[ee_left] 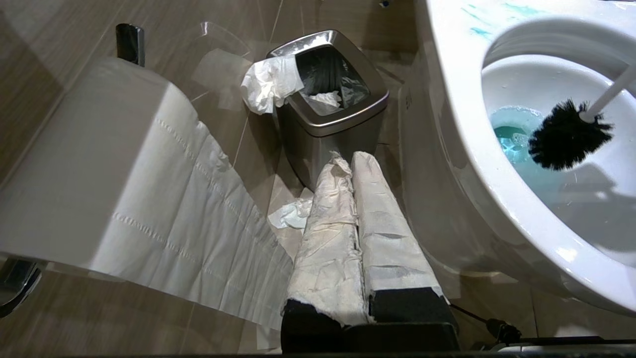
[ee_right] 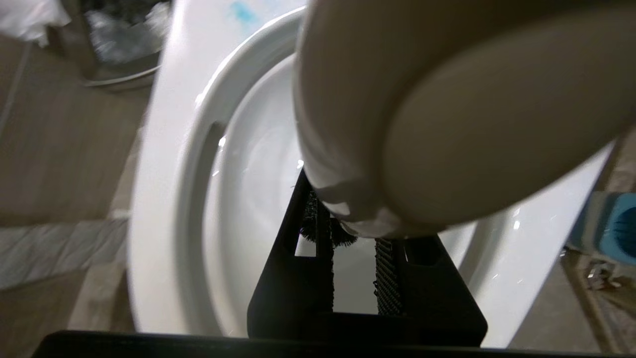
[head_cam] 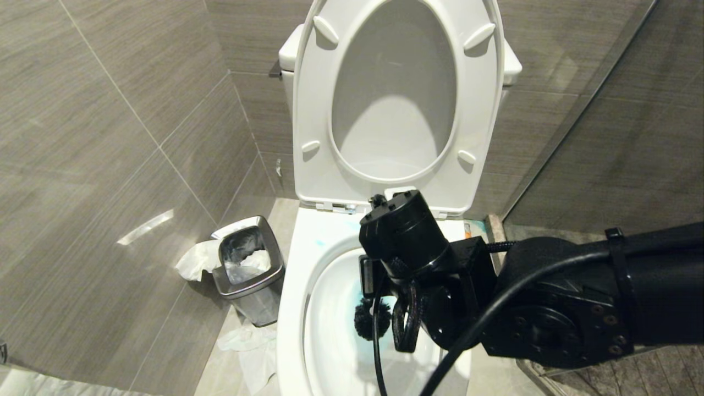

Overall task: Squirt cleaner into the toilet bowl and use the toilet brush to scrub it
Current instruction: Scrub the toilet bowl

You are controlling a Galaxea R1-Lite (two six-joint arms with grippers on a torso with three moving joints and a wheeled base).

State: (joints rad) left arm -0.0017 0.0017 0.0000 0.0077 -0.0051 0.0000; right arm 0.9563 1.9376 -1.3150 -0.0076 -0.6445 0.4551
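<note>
The toilet bowl [head_cam: 291, 308] stands open below me, white and glossy. Cleaner shows as pale blue smears [ee_left: 477, 25] on its rim and tints the water [ee_left: 512, 136] turquoise. My right arm [head_cam: 550, 308] reaches in from the right over the bowl. Its gripper [ee_right: 354, 228] is shut on the toilet brush's white handle [ee_right: 447, 99], whose rounded end fills much of the right wrist view. The black bristle head [ee_left: 566, 135] hangs inside the bowl just above the blue water. My left gripper [ee_left: 348, 159], its fingers wrapped in white paper, stays shut and empty low beside the toilet.
The seat and lid [head_cam: 396, 99] are raised against the tank. A small steel bin [head_cam: 247, 269] with tissue spilling out stands left of the toilet, with crumpled paper [head_cam: 247, 341] on the floor. A toilet paper roll [ee_left: 99, 164] hangs close by. The blue-grey holder [ee_right: 606, 226] sits right of the bowl.
</note>
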